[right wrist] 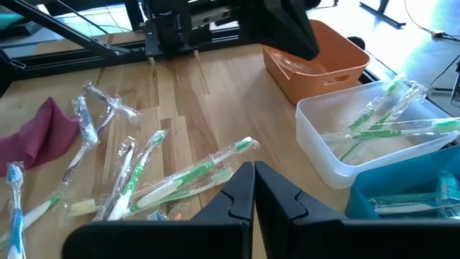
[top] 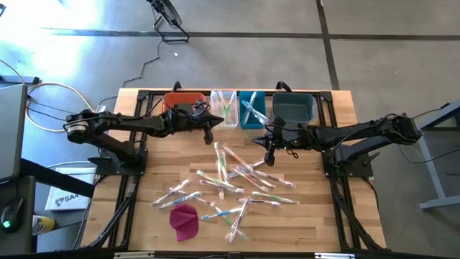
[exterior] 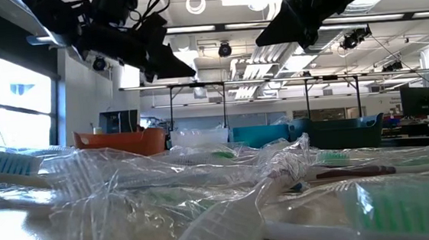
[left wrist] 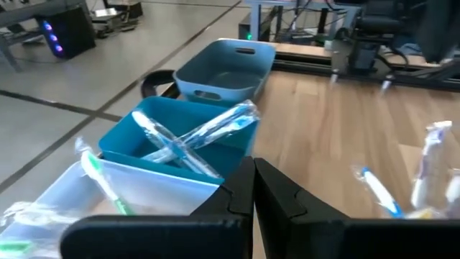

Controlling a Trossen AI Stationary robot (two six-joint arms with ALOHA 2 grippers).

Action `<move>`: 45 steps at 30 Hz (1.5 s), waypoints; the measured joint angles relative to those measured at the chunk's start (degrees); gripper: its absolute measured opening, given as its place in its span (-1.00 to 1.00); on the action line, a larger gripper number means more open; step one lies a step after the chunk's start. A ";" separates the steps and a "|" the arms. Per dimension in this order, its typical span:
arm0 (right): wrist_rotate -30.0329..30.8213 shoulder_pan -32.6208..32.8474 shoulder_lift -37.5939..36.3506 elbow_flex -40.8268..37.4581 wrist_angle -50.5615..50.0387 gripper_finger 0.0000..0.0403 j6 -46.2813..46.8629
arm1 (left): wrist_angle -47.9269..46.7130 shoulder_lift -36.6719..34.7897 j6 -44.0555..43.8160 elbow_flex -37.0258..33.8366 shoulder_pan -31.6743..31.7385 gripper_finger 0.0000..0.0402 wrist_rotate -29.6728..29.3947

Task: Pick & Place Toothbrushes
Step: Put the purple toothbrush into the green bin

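orange bin (top: 181, 100), clear bin (top: 223, 108), teal bin (top: 251, 109), magenta cloth (top: 185, 221)

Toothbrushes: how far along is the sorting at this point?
Early. A few green toothbrushes lie in the clear bin and a couple of blue ones in the blue bin. Both the left gripper and right gripper are shut and empty. Most wrapped toothbrushes remain scattered on the table.

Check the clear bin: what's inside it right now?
The clear bin holds a few wrapped green-handled toothbrushes, lying crossed and leaning on its far wall. Wrappers overlap, so the exact count and anything beneath them cannot be told.
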 joint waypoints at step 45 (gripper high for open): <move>-0.02 0.00 0.00 0.00 0.28 -0.98 0.00 | 2.25 -7.50 2.60 -8.30 -4.42 -1.00 -3.70</move>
